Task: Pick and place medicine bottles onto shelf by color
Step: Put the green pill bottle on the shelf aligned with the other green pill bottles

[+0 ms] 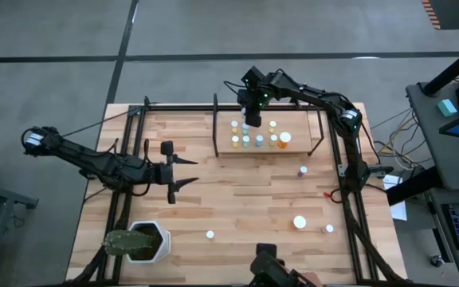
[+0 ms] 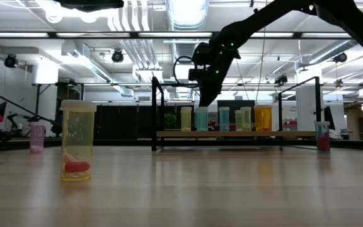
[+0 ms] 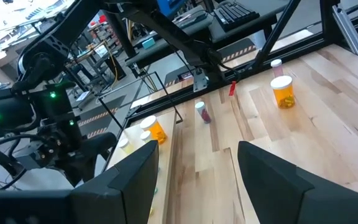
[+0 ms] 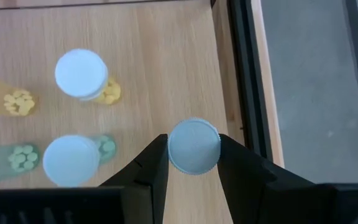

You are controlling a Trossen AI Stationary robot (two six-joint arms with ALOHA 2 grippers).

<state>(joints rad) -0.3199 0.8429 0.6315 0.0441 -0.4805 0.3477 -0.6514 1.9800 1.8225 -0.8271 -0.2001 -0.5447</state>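
Right gripper [image 4: 193,163] clamps a pale-capped round medicine bottle [image 4: 193,147] upright over the light-wood, black-barred shelf [image 1: 297,146], probably beside colour-matched bottles. Left gripper [image 1: 188,171] waits with fingers spread, mid-table.

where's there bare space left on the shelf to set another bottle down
The shelf is bare at its right end, between the orange bottle and the black side bar. Its left-centre is crowded: the bottle rows stand close there, and the right gripper holds a white-capped bottle over them.
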